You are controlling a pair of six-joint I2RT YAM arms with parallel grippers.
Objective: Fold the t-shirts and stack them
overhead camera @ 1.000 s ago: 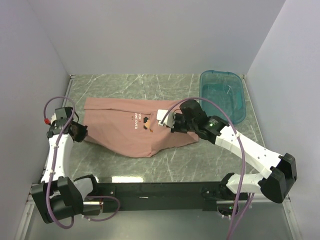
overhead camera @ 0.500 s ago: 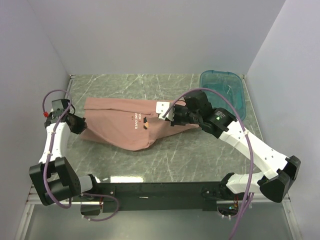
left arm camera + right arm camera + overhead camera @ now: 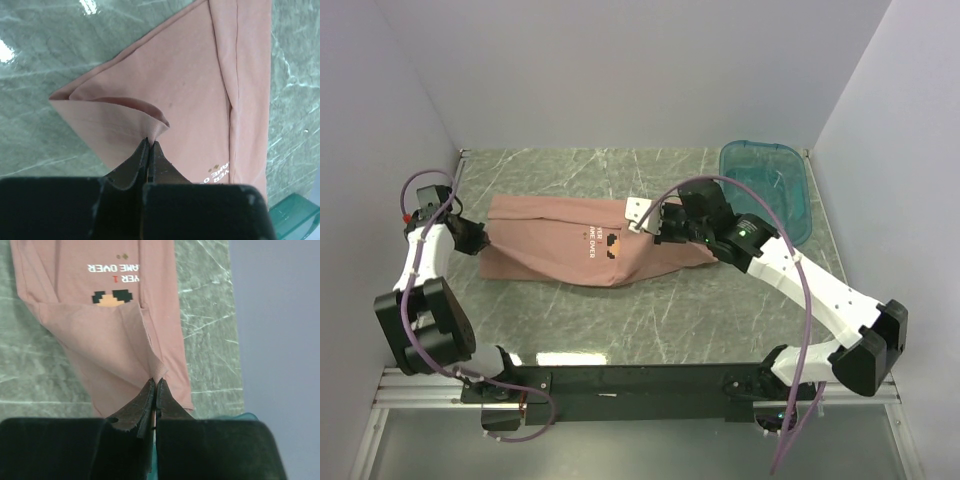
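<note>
A dusty salmon-pink t-shirt (image 3: pixel 570 245) with a small chest print lies partly folded across the middle of the grey marble table. My left gripper (image 3: pixel 478 238) is shut on the shirt's left edge; in the left wrist view (image 3: pixel 149 141) its jaws pinch a raised fold of the pink cloth (image 3: pixel 185 90). My right gripper (image 3: pixel 660 228) is shut on the shirt's right part, holding it lifted over the shirt; in the right wrist view (image 3: pixel 155 382) its jaws pinch a ribbed hem, with the print (image 3: pixel 112 280) beyond.
A translucent teal plastic tub (image 3: pixel 767 190) stands at the back right, close behind the right arm. Grey walls close in the left, back and right sides. The black rail of the arm bases (image 3: pixel 640 380) runs along the near edge.
Both grippers have carried the near edge of the shirt away from the bases toward the back. The loose lower flap has been drawn up, and the shirt now lies as a narrower band.
</note>
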